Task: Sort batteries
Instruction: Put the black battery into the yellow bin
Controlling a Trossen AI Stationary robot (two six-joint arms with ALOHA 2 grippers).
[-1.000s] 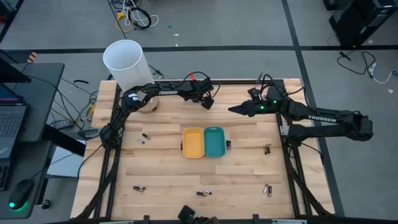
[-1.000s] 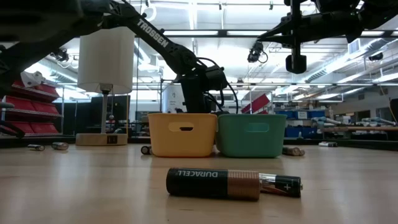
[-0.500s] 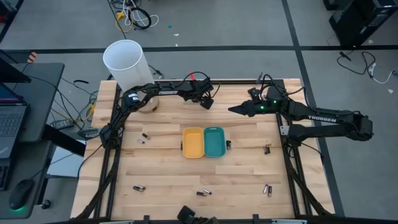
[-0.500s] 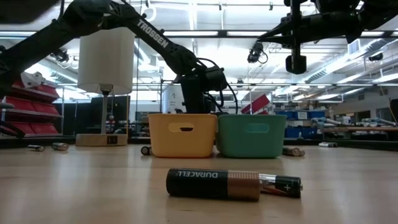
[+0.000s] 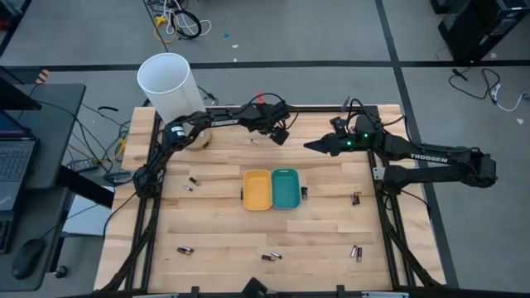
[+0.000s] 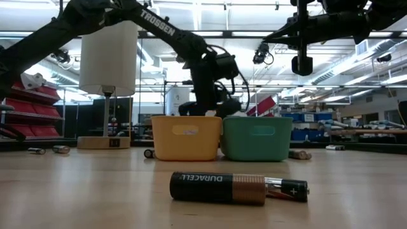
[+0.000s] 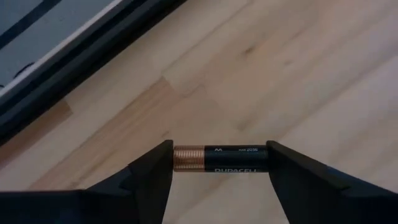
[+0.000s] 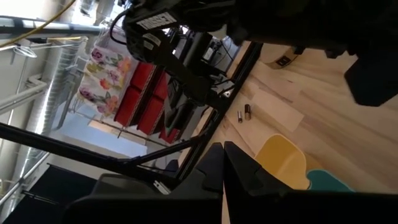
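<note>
Left wrist view: the left gripper (image 7: pixel 221 163) has its jaws clamped end to end on a copper-and-black Duracell AA battery (image 7: pixel 221 159), held above the wooden surface (image 7: pixel 298 68).

From the high view the left gripper (image 5: pixel 280 131) sits near the surface's far edge, beyond the yellow tray (image 5: pixel 257 189) and the teal tray (image 5: pixel 286 189), which stand touching side by side at mid-surface. The right gripper (image 5: pixel 310 146) hangs above the far right part with its jaws pressed together, empty. "TROSSEN" reads in white on both arms. Loose batteries lie scattered: a pair near the front edge (image 5: pixel 272 257), others left (image 5: pixel 190 183) and right (image 5: pixel 356 252). In the low view a "DURACELL" cell (image 6: pixel 218 187) lies closest, a slimmer one (image 6: pixel 287 189) touching it behind.
</note>
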